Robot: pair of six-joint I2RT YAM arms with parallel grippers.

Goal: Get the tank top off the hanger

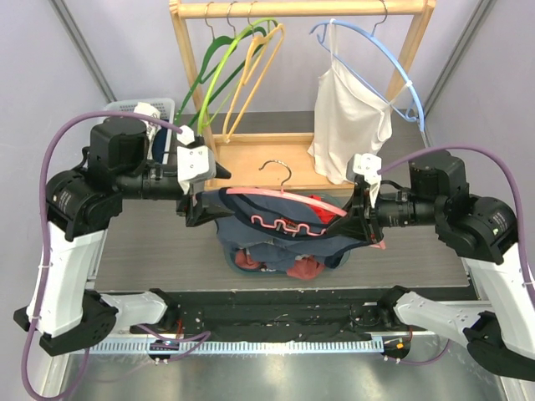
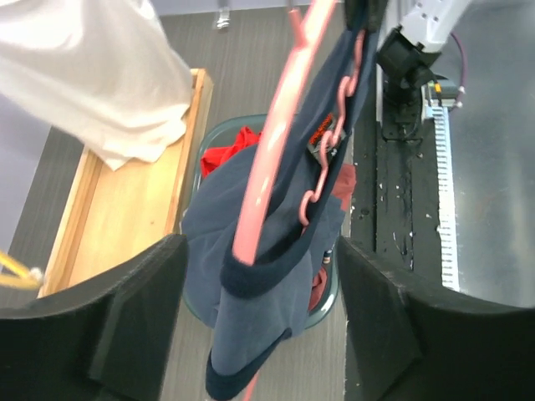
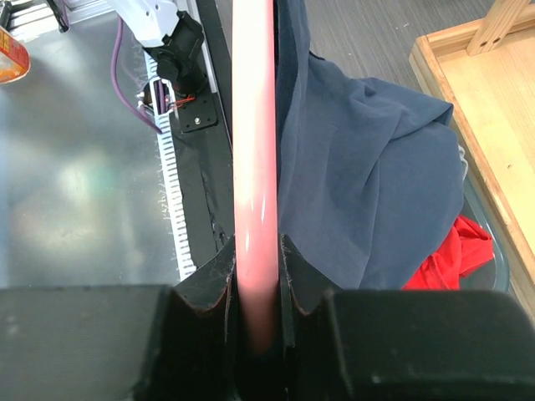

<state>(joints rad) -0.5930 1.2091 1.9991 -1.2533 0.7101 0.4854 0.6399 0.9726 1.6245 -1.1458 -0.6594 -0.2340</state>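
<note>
A navy tank top (image 1: 251, 224) hangs on a pink hanger (image 1: 284, 197) held level above a dark basket (image 1: 226, 253). My right gripper (image 1: 347, 219) is shut on the hanger's right end; in the right wrist view the pink bar (image 3: 253, 125) runs out from between the closed jaws (image 3: 255, 251), with navy cloth (image 3: 359, 167) beside it. My left gripper (image 1: 196, 209) is open at the hanger's left end. In the left wrist view its wide-apart fingers (image 2: 142, 317) flank the navy strap (image 2: 251, 242) and the pink bar (image 2: 276, 150) without touching them.
The basket (image 2: 330, 292) holds red clothes (image 3: 447, 255). Behind stands a wooden rack (image 1: 292, 8) with green and yellow hangers (image 1: 242, 67) and a blue hanger carrying a white top (image 1: 347, 117). Its wooden base tray (image 1: 267, 150) lies under it. A white bin (image 1: 142, 109) is back left.
</note>
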